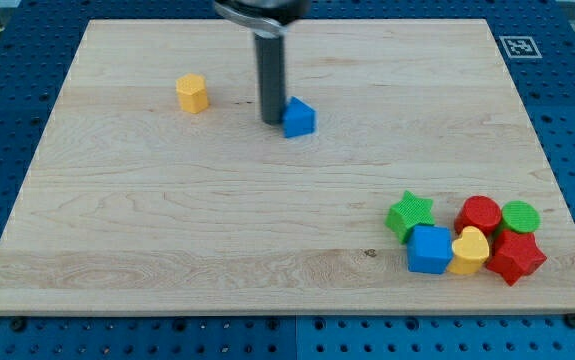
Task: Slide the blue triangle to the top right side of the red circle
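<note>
The blue triangle lies on the wooden board at the upper middle of the view. My tip stands right against its left side, touching or nearly touching it. The red circle sits in a cluster of blocks at the lower right of the view, far from the triangle and my tip.
A yellow hexagon lies left of my tip. The lower-right cluster also holds a green star, a blue cube, a yellow heart, a green circle and a red star. The board's right edge is near the cluster.
</note>
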Motion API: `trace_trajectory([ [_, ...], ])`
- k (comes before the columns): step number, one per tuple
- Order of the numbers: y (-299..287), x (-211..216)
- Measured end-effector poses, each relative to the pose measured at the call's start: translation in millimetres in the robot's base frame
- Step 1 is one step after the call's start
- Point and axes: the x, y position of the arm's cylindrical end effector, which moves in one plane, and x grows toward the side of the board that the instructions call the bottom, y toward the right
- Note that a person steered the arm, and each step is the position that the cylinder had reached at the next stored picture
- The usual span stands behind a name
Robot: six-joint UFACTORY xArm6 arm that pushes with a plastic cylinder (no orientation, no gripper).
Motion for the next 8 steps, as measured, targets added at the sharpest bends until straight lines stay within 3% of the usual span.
trace_trajectory([
  [1,72,23],
  [3,37,15],
  [5,49,2],
  [8,131,44],
])
